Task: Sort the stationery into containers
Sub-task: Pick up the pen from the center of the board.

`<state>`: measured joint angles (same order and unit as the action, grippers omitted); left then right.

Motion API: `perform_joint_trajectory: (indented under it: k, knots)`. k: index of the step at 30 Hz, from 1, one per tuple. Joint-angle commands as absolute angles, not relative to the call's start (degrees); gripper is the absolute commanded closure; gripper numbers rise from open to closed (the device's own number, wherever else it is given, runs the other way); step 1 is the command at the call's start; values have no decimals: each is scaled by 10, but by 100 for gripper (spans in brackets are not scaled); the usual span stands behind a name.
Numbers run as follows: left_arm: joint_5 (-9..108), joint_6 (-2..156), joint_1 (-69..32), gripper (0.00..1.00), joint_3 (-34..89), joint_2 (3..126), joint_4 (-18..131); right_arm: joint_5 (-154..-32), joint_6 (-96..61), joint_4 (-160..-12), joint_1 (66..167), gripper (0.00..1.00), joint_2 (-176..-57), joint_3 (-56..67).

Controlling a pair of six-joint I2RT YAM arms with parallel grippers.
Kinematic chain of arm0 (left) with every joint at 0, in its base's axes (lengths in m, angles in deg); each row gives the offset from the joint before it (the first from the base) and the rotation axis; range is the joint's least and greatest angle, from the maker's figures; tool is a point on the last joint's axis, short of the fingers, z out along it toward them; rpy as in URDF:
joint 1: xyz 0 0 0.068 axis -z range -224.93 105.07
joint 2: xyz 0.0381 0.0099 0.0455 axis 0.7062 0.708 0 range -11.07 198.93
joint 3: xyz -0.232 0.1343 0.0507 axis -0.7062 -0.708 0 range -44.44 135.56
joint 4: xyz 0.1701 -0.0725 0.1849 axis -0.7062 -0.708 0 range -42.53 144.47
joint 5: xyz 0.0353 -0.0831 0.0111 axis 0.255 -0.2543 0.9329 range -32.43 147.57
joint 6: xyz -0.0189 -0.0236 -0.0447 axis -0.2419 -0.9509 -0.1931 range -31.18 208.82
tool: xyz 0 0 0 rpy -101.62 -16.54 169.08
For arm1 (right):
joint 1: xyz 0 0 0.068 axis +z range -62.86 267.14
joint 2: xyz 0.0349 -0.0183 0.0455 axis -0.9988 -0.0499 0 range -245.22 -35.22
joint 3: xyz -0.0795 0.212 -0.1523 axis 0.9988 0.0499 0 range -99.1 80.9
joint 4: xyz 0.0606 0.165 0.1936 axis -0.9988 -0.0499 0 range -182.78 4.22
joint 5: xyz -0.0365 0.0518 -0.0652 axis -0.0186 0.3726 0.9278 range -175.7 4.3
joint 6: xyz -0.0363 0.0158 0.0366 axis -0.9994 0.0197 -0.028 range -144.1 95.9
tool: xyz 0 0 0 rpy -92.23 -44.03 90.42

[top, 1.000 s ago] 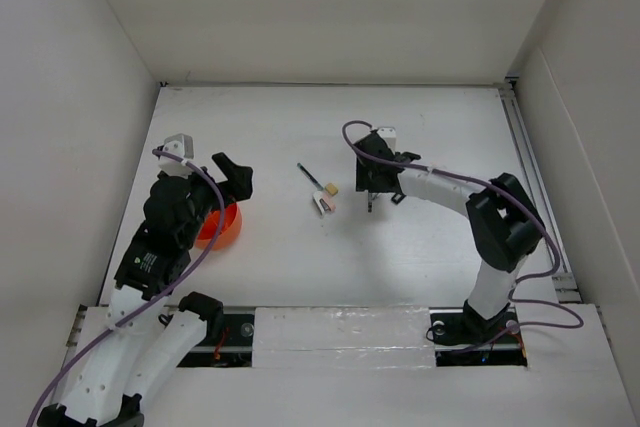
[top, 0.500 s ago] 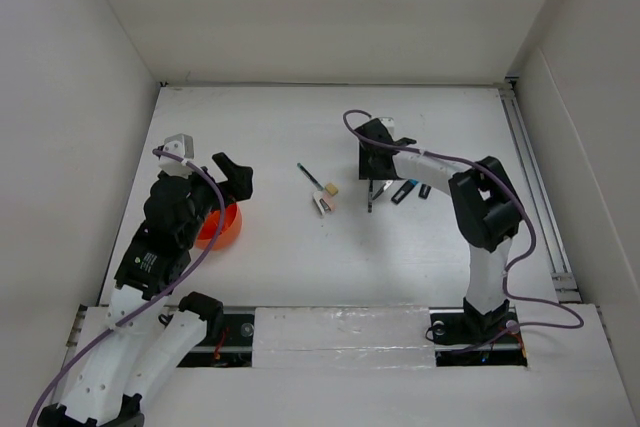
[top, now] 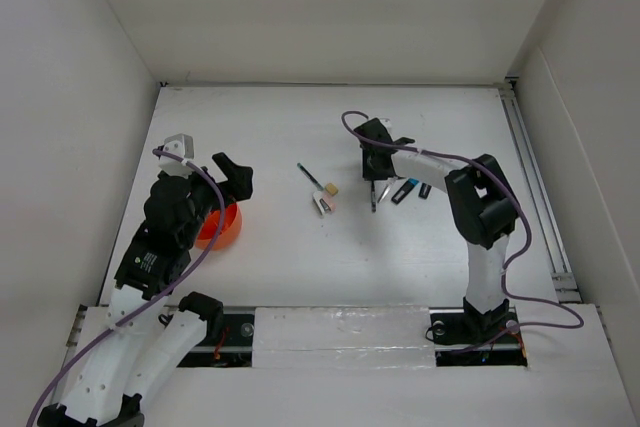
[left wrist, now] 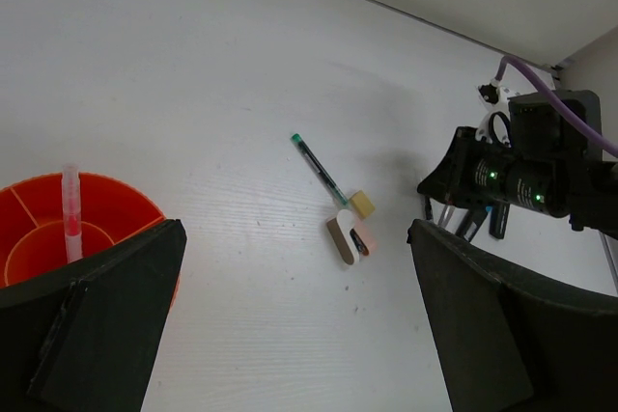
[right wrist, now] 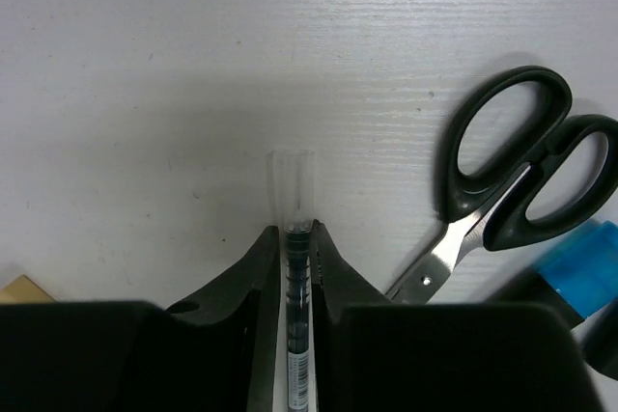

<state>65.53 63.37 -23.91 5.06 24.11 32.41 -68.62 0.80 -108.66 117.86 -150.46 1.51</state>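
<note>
Left claw (left wrist: 294,311) gapes wide, its arm folded back; right arm stretches forward, right claw (right wrist: 294,238) pinching a pen (right wrist: 293,185)

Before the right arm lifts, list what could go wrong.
1. The right gripper pinches the dark pen close to its clear-capped end, so it may pivot or slip on lifting.
2. The scissors lie close beside that pen; a sideways swing could knock them.
3. The orange cup sits far off under the open left gripper, so the arms might crowd each other at drop-off.
</note>
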Motion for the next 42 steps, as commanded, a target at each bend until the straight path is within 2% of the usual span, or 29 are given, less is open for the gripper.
perform_joint_trajectory:
  k: [1,2,3,6,10,14,18,24,29,42]
  knots:
    - [655,642,-237,0,50,247,348,-712,4,-1086,1176,85,-1538,12]
    - [655,642,-237,0,50,247,348,-717,4,-1086,1176,89,-1538,12]
    - [655,642,-237,0,50,247,343,-717,-1,-1086,1176,100,-1538,12]
    - [655,642,-237,0,50,247,343,-744,-1,-1056,1176,100,-1526,30]
    - [636,647,-237,0,50,247,343,-789,-1,-1001,1176,100,-1445,60]
    - [561,672,-237,0,44,242,367,-828,17,-919,1205,100,-1341,98]
    - [413,691,-237,0,38,247,388,-828,50,-862,1248,100,-1251,117]
    - [332,697,-237,0,33,252,406,-794,110,-772,1338,100,-1156,142]
    - [269,697,-237,0,28,234,424,-793,136,-623,1408,100,-1125,183]
    - [265,697,-237,1,28,222,430,-875,161,-462,1445,100,-1125,236]
